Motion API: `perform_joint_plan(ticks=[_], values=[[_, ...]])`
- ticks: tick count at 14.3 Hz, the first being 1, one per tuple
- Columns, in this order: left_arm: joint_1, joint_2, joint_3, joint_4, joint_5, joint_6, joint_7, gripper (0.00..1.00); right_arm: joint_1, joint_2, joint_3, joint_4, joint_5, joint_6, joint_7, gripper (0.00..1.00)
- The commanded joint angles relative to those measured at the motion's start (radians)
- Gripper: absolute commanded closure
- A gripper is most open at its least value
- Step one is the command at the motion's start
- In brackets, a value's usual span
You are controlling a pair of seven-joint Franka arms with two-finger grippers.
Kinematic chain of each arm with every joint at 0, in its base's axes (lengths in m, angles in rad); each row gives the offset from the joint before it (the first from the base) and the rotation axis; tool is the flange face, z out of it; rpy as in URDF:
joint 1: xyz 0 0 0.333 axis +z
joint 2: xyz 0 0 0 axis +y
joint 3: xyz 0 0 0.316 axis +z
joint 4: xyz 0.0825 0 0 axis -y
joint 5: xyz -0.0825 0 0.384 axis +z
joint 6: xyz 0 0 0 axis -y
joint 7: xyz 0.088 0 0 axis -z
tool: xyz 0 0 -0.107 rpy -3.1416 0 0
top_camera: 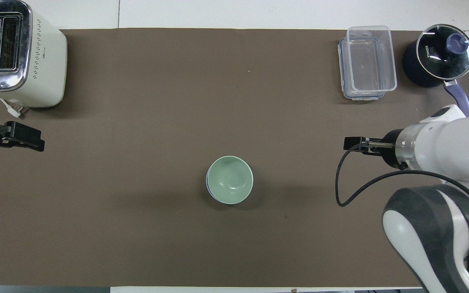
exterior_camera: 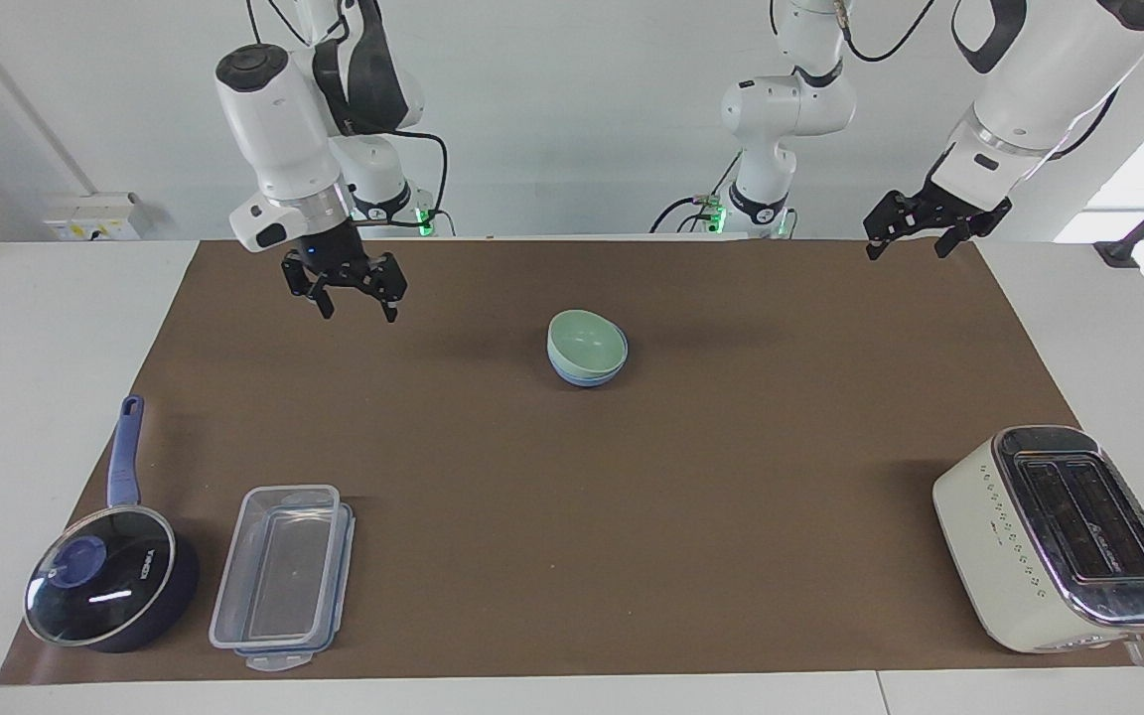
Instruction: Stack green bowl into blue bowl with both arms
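The pale green bowl [exterior_camera: 587, 341] sits nested in the light-blue bowl [exterior_camera: 582, 378] on the brown mat near the middle of the table. Only the blue bowl's lower wall shows under it. In the overhead view the green bowl [top_camera: 229, 179] covers the blue bowl [top_camera: 208, 185] except for a thin edge. My right gripper [exterior_camera: 346, 288] is open and empty in the air over the mat, well apart from the bowls toward the right arm's end; it also shows in the overhead view [top_camera: 350, 143]. My left gripper [exterior_camera: 915, 230] is open and empty, and waits raised over the mat's edge at the left arm's end [top_camera: 14, 136].
A cream toaster [exterior_camera: 1059, 536] stands far from the robots at the left arm's end. A clear lidded container [exterior_camera: 284, 576] and a dark blue saucepan with a glass lid [exterior_camera: 105, 586] stand far from the robots at the right arm's end.
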Motion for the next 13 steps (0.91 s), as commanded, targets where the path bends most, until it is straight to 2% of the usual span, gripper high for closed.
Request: perform_joint_plan(ticks=[1, 8, 10, 13], values=[[0.011, -0.002, 0.0, 0.002, -0.016, -0.003, 0.005, 0.0, -0.073, 0.011, 0.013, 0.051, -0.011, -0.039, -0.074, 0.0], [0.011, -0.002, 0.0, 0.002, -0.016, -0.003, 0.005, 0.0, -0.091, 0.138, 0.011, 0.385, -0.011, -0.373, -0.082, 0.0], [0.009, -0.002, 0.0, 0.002, -0.016, -0.003, 0.005, 0.0, -0.09, 0.161, 0.011, 0.442, -0.028, -0.43, -0.083, 0.0], [0.011, -0.002, 0.0, 0.002, -0.016, -0.003, 0.005, 0.0, -0.09, 0.164, 0.013, 0.456, -0.089, -0.44, -0.118, 0.0]])
